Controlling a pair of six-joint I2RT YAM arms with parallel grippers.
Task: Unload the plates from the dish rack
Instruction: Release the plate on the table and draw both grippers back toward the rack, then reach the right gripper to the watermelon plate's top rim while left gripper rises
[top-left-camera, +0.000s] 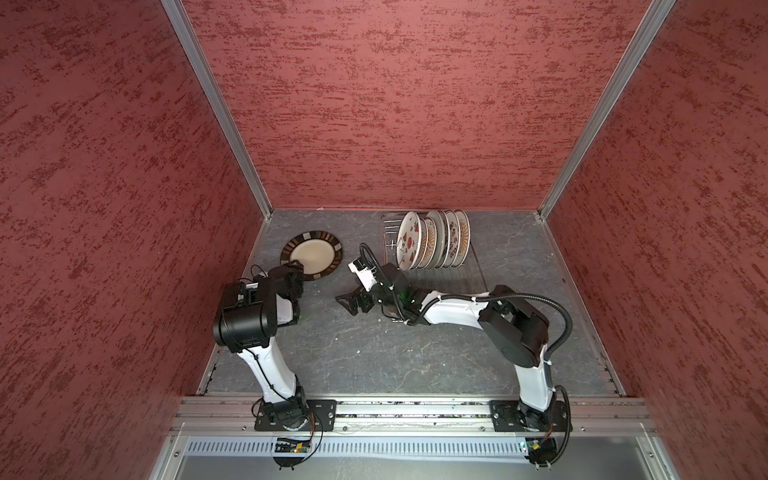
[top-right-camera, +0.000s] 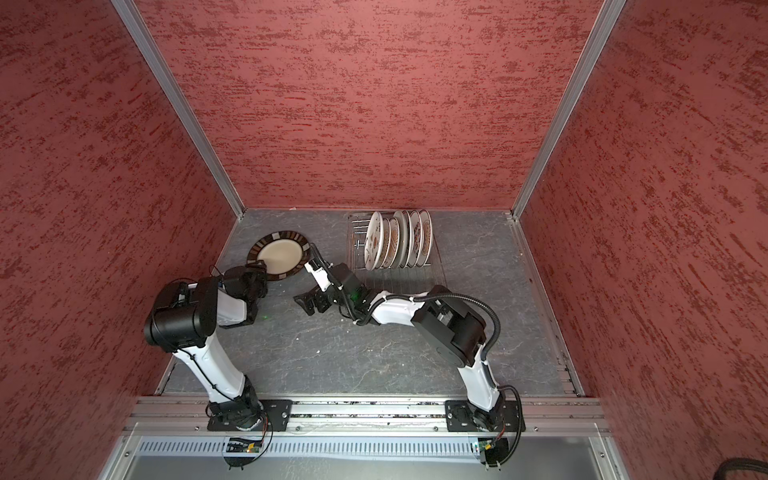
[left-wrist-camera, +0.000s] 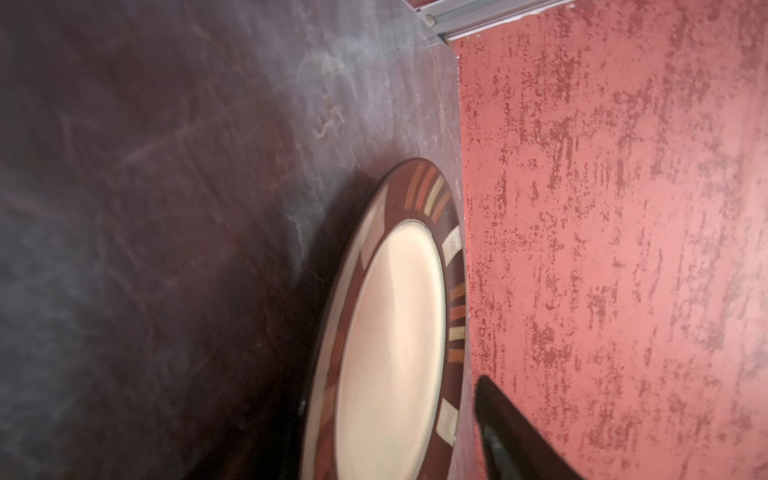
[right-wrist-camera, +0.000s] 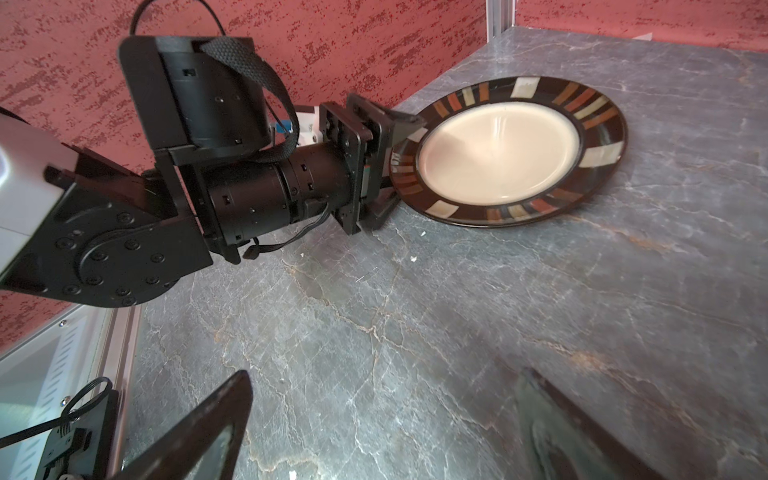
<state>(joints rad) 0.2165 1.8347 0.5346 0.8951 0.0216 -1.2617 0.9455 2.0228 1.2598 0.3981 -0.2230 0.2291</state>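
Nearest the arm bases, the right gripper (top-left-camera: 348, 303) hangs low over the bare grey table (top-left-camera: 374, 353), turned toward the left. In its own wrist view, its jaws stand wide apart with nothing between them (only marbled tabletop shows in the gap).

A little farther back and to the left, the left gripper (right-wrist-camera: 405, 162) sits at the near edge of the dark-rimmed plate (top-left-camera: 311, 254). Its jaws are parted and straddle the rim without clamping it. One finger (right-wrist-camera: 405, 122) is over the striped border and the other is down at table level beside the plate's edge. This plate lies flat on the table, cream centre up, toward the left wall (top-left-camera: 124, 208). It is out of the dish rack (top-left-camera: 390, 232) and well apart from it.

Farthest back, against the rear wall (top-left-camera: 395, 104), the wire rack holds the remaining plates (top-left-camera: 440, 241). They stand on edge in a close row. The watermelon plate (top-left-camera: 409, 243) is at the left end of the row, with smaller white patterned ones behind it. The near part of the rack is bare bars.
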